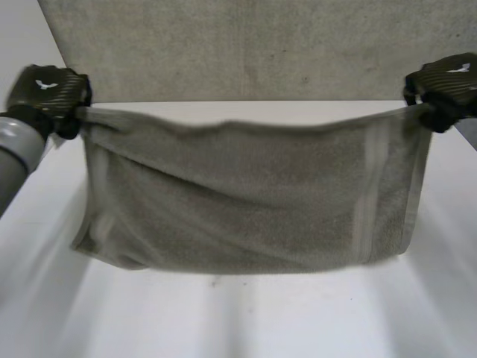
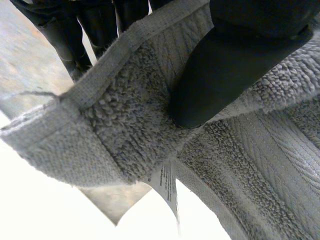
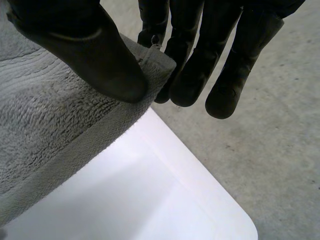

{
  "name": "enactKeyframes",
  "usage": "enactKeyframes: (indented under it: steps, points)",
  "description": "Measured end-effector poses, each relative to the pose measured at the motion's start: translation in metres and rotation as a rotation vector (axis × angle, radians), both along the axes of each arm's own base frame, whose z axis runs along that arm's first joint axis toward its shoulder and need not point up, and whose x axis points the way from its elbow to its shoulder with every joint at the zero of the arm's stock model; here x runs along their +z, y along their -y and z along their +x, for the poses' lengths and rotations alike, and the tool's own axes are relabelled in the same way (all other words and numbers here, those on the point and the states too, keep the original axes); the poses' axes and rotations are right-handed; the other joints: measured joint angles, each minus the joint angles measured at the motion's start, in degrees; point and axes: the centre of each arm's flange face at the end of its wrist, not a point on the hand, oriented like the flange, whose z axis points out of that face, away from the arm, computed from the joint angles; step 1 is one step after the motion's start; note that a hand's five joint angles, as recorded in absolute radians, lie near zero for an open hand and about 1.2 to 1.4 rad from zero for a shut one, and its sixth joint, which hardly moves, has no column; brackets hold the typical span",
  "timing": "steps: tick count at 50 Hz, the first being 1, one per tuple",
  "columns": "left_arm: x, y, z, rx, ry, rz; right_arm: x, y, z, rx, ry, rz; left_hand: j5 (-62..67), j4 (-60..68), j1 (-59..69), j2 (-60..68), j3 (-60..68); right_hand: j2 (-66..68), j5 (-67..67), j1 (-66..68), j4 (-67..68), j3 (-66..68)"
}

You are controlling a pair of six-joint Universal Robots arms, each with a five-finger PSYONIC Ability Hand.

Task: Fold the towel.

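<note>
While the towel point(image 1: 246, 198) hangs stretched between the two hands, each hand grips one of its upper corners. The left hand point(image 1: 46, 93) and the right hand point(image 1: 446, 88) are well apart. The top edge of the cloth sags a little between them, and the rest drops as a wide grey sheet above the white table point(image 1: 223, 321). A paler woven band point(image 1: 370, 194) runs down the cloth near the right hand's side. Whether the bottom hem touches the table cannot be told.

In the left wrist view the thumb point(image 2: 220, 75) is pressed into the looped pile just beside the hem. The fingers point(image 2: 75, 30) lie close together on the far side of the cloth, so the corner is pinched between thumb and fingers. A small white label point(image 2: 167, 185) hangs from the towel just past the thumb tip.

In the right wrist view the thumb point(image 3: 90, 55) clamps the very tip of the corner against the nearest finger. The other fingers point(image 3: 195, 65) reach straight on beyond the corner, side by side and slightly spread, with no cloth under their tips. Past those fingertips lies the rounded corner of the table, and beyond it the grey speckled floor point(image 3: 270, 150).
</note>
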Motion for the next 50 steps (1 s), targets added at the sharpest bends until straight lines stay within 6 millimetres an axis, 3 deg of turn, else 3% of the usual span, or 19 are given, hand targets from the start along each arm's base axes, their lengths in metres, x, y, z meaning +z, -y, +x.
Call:
enactKeyframes:
  steps: [3, 6, 9, 13, 18, 23, 29, 35, 40, 45, 50]
  points:
    - [-0.012, 0.021, -0.012, -0.024, 0.007, 0.028, -0.009, 0.015, 0.017, 0.001, -0.035, -0.003, 0.00, 0.00, 0.00, 0.00, 0.00, 0.00, 0.00, -0.04, 0.00, 0.00]
    - [-0.010, 0.039, -0.021, -0.036, 0.005, 0.011, -0.005, 0.034, 0.028, -0.022, -0.036, -0.061, 0.00, 0.00, 0.00, 0.01, 0.01, 0.33, 0.00, 0.02, 0.00, 0.00]
    - [0.004, 0.060, -0.029, -0.045, -0.008, -0.049, 0.010, 0.060, 0.039, -0.068, 0.010, -0.177, 0.00, 0.01, 0.00, 0.01, 0.02, 0.49, 0.00, 0.02, 0.00, 0.00]
    - [0.033, 0.078, -0.036, -0.051, -0.045, -0.152, 0.039, 0.079, 0.046, -0.117, 0.124, -0.320, 0.00, 0.01, 0.00, 0.01, 0.02, 0.49, 0.00, 0.03, 0.00, 0.00]
    - [0.070, 0.079, -0.037, -0.068, -0.137, -0.236, 0.076, 0.079, 0.045, -0.130, 0.283, -0.427, 0.00, 0.01, 0.00, 0.01, 0.02, 0.49, 0.00, 0.11, 0.00, 0.00]
    - [0.077, 0.074, -0.035, -0.080, -0.191, -0.232, 0.082, 0.070, 0.044, -0.119, 0.325, -0.409, 0.00, 0.01, 0.00, 0.01, 0.02, 0.49, 0.01, 0.16, 0.00, 0.00]
    - [0.038, 0.071, -0.031, -0.070, -0.190, -0.121, 0.049, 0.053, 0.045, -0.064, 0.279, -0.263, 0.00, 0.01, 0.00, 0.01, 0.02, 0.49, 0.01, 0.17, 0.00, 0.00]
    - [-0.020, 0.066, -0.021, -0.044, -0.168, -0.001, 0.002, 0.034, 0.047, 0.021, 0.232, -0.112, 0.00, 0.01, 0.00, 0.02, 0.02, 0.49, 0.01, 0.21, 0.00, 0.00]
    - [-0.073, 0.049, -0.015, -0.040, -0.145, 0.101, -0.046, 0.017, 0.042, 0.063, 0.170, 0.004, 0.00, 0.01, 0.00, 0.03, 0.02, 0.50, 0.01, 0.21, 0.00, 0.00]
    - [-0.100, 0.029, -0.010, -0.049, -0.096, 0.170, -0.081, -0.003, 0.031, 0.073, 0.080, 0.074, 0.00, 0.01, 0.00, 0.03, 0.02, 0.49, 0.01, 0.22, 0.00, 0.00]
    - [-0.108, 0.009, -0.002, -0.047, -0.030, 0.209, -0.096, -0.020, 0.020, 0.071, 0.012, 0.111, 0.00, 0.01, 0.00, 0.03, 0.02, 0.50, 0.01, 0.22, 0.00, 0.00]
